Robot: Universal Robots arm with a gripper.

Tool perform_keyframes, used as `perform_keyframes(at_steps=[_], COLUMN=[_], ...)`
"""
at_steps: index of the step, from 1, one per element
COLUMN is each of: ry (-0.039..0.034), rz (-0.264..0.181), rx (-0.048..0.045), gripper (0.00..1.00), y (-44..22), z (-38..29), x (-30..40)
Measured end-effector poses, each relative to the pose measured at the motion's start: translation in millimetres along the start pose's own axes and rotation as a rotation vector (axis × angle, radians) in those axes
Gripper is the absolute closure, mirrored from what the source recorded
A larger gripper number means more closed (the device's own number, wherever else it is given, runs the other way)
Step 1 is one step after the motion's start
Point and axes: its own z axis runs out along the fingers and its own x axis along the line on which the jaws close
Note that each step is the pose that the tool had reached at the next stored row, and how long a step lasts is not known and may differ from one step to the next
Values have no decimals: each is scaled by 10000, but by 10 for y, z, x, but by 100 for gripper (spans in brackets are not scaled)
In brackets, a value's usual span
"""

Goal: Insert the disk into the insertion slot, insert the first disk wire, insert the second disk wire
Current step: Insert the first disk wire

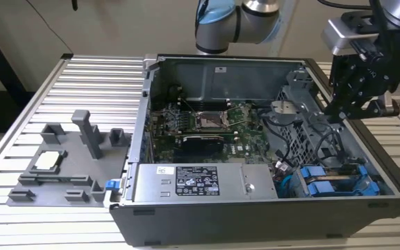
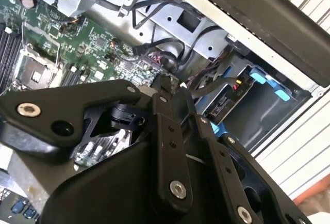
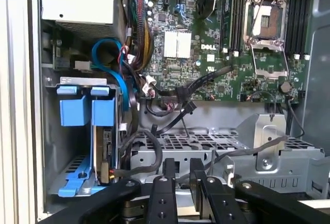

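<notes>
The disk (image 3: 105, 141), in its bright blue frame, sits edge-on inside the insertion slot of the dark grey drive cage (image 3: 54, 146); in the exterior view the disk (image 1: 324, 186) is at the case's near corner on the right. A black wire with a red and yellow plug (image 3: 106, 172) meets the disk's end. A blue wire (image 3: 117, 77) curves down beside it. My gripper (image 3: 183, 163) hovers over the perforated cage, apart from the disk, fingers nearly together with nothing seen between them. It hangs above the case's wall on the exterior view's right (image 1: 339, 110), over the board in the second wrist view (image 2: 173, 91).
An open computer case (image 1: 255, 221) lies on a slatted metal table (image 1: 96, 78), with motherboard (image 1: 207, 130), power supply (image 1: 200, 182) and loose black cables (image 3: 170, 105). A second blue frame (image 3: 75, 111) sits beside the disk. A grey fixture tray (image 1: 68, 166) stands on the exterior view's left.
</notes>
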Motion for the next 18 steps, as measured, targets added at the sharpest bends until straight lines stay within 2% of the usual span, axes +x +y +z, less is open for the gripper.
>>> perform_keyframes(at_steps=[11, 18], ry=[-6, -8], rz=[-63, -108], rx=[161, 248], gripper=[73, 73], y=[318, 465], z=[-15, -12], x=[-10, -13])
